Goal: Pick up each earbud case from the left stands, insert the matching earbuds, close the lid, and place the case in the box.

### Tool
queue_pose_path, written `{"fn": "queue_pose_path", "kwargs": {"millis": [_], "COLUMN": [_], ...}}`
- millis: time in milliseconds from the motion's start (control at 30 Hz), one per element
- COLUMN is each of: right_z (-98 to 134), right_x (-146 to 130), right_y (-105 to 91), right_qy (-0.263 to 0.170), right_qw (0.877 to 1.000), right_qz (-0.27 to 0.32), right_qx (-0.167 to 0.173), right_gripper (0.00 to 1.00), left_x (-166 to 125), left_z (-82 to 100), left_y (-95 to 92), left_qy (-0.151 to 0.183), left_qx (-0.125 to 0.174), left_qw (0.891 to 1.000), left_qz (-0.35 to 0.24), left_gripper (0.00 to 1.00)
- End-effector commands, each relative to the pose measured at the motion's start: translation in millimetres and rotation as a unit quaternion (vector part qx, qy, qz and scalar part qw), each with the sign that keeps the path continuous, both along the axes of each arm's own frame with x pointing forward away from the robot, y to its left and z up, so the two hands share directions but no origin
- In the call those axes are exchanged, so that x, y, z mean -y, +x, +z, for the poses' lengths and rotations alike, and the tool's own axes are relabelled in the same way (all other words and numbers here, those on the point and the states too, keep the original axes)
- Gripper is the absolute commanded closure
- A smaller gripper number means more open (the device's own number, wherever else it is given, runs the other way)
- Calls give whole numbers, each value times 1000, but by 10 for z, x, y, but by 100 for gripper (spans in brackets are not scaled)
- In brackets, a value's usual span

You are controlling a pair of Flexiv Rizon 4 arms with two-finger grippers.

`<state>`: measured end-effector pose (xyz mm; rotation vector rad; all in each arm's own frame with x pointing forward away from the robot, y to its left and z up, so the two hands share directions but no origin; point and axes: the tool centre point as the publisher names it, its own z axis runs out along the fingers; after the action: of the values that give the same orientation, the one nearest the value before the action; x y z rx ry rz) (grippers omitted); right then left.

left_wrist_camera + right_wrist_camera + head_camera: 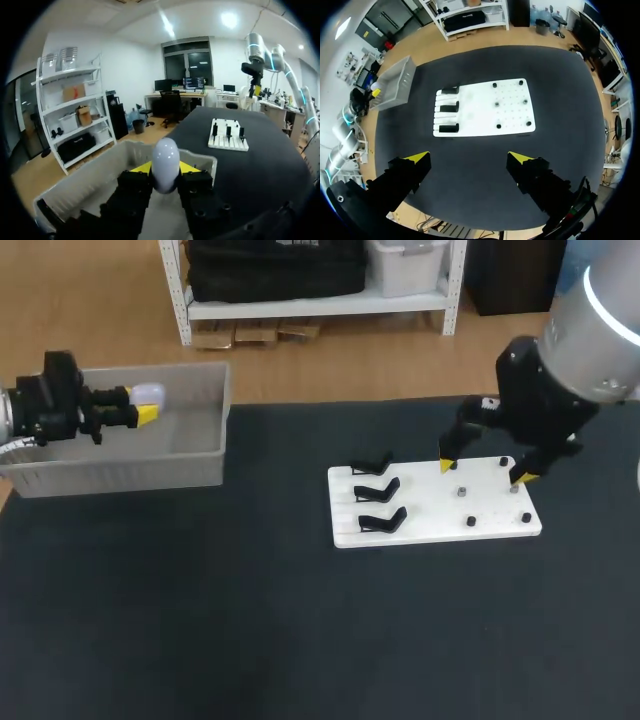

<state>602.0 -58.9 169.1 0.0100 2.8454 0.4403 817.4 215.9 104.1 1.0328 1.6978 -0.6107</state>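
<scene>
A white, egg-shaped earbud case (150, 394) with its lid closed sits between the yellow tips of my left gripper (140, 404), which is shut on it. The gripper holds it above the inside of the grey box (200, 462). In the left wrist view the case (165, 161) stands upright in the left gripper (165, 171), over the box's wall (95, 172). My right gripper (484, 471) hangs open above the right half of the white board (430, 505). From the right wrist, the right gripper (469, 159) holds nothing, with the board (485, 107) far below.
Three black stands (378, 492) on the board's left half are bare. Several small black pegs (470, 521) dot its right half. The box stands at the table's far left corner, on the black mat (250, 620) that covers the table.
</scene>
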Motion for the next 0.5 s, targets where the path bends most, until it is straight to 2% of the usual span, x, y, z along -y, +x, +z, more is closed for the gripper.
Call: {"fn": "queue_pose_path", "kwargs": {"millis": [33, 67, 100, 133, 167, 200, 233, 267, 500], "right_z": [-5, -6, -9, -10, -10, -8, 0, 5, 60], "right_x": [6, 5, 3, 2, 2, 5, 14, 25, 114], "right_y": [-64, -65, -66, -66, -66, -65, -62, -56, -17], "right_qy": [-1, -1, -2, -3, -3, -3, -3, -2, 17], "right_qw": [1000, 1000, 1000, 1000, 1000, 1000, 1000, 1000, 1000], "right_qz": [-4, -5, -5, -6, -6, -7, -10, -12, -14], "right_qx": [13, 13, 12, 12, 12, 12, 13, 14, 14], "right_gripper": [0, 0, 0, 0, 0, 0, 0, 0, 0], "left_x": [-9, -13, -16, -34, -34, -6, 7, 13, 155], "left_z": [-191, -250, -315, -361, -385, -383, -373, -351, 62], "left_y": [175, 182, 185, 192, 189, 170, 162, 163, 24], "left_qy": [6, 13, 15, 4, -4, -6, -4, 1, 18], "left_qx": [-13, -20, -23, -18, -17, -14, -13, -7, 20], "left_qw": [1000, 1000, 1000, 1000, 1000, 1000, 1000, 1000, 1000], "left_qz": [-5, -6, -3, 2, -1, 1, 2, 2, -11], "left_gripper": [100, 100, 92, 80, 56, 40, 3, 0, 0]}}
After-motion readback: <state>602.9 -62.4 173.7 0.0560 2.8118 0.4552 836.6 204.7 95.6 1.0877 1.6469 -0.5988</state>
